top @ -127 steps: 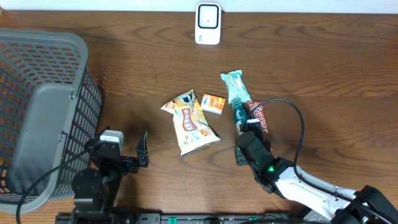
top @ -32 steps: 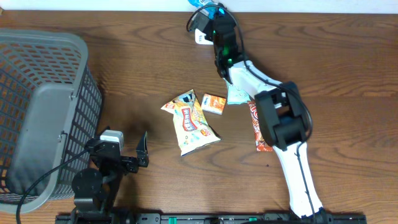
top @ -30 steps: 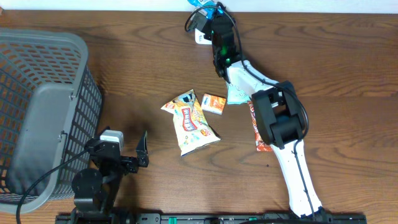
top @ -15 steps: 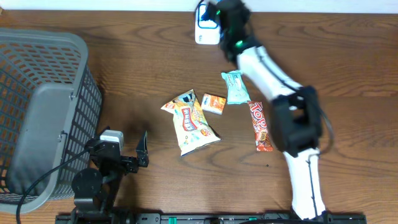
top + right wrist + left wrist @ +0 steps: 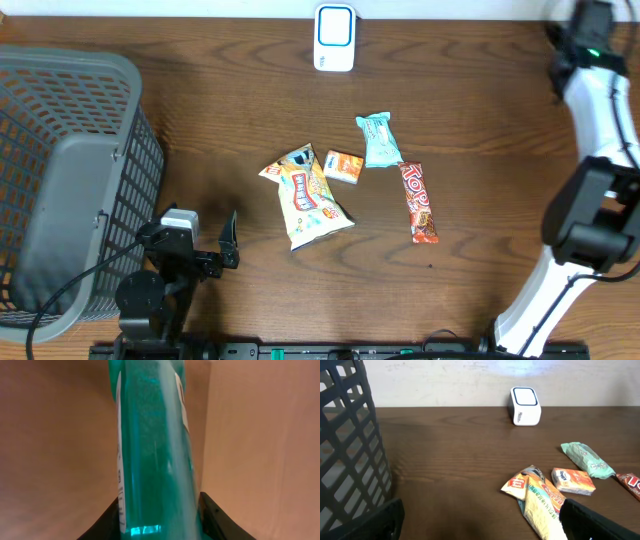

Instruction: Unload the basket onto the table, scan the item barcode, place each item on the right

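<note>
A teal item (image 5: 150, 435) is held in the right gripper (image 5: 160, 517), whose jaws are partly closed on its lower end. Its long axis runs straight out ahead of the fingers, so the wrist view is almost filled by it. White label strips are seen along both edges, but no barcode can be made out.

In the overhead view the right arm is raised at the far right corner of the table (image 5: 200, 100), at about 2 o'clock from the centre. The white scanner (image 5: 334, 38) stands at 12 o'clock on the back edge. It lies at 9 o'clock from the right gripper and well apart from it. The coming move is judged to turn on this gap: the item has already been at the scanner and is now being carried away to the right, to be let go there. The right arm is the one to use, since it has the item.

The path along the back edge is not blocked. A teal packet (image 5: 378, 140), an orange box (image 5: 343, 166), a snack bag (image 5: 308, 197) and a red bar (image 5: 419, 203) lie mid-table, toward 6 o'clock from the scanner. The left gripper (image 5: 480, 510) is parked at 7 o'clock, fully spread and empty, beside the grey basket (image 5: 70, 180).
</note>
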Motion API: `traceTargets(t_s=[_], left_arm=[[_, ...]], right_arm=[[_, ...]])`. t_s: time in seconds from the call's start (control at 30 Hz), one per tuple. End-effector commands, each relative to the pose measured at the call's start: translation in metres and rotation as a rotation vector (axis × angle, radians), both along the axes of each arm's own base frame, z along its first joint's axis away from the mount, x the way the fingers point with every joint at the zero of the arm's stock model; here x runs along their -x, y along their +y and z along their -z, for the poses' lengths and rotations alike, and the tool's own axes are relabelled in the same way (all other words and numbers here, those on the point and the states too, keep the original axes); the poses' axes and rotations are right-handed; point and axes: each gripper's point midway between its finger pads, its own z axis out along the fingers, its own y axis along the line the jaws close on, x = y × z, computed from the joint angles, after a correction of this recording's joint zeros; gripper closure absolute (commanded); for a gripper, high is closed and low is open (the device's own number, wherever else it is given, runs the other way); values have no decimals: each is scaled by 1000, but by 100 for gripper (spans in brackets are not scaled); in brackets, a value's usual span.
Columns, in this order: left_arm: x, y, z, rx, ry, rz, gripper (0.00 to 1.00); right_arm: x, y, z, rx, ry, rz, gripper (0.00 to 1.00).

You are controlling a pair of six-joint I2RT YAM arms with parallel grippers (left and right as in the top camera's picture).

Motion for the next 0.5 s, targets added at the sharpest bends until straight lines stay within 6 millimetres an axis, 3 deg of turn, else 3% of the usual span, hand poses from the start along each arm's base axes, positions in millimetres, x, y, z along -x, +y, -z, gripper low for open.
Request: traceTargets(t_s=[0.0,0.2,0.37,0.47], left_arm=[[0,2,1,-15,-2,-6,1],[0,2,1,-15,-2,-6,1],[0,2,1,-15,-2,-6,1],[0,2,1,-15,-2,-6,1]], right_arm=[[36,-62,15,2,-29,137,99],[96,-137,66,-72,-60,232,98],[127,-164,91,-104,-105,282,98],[131,-167,95,-158,-156,302,86]])
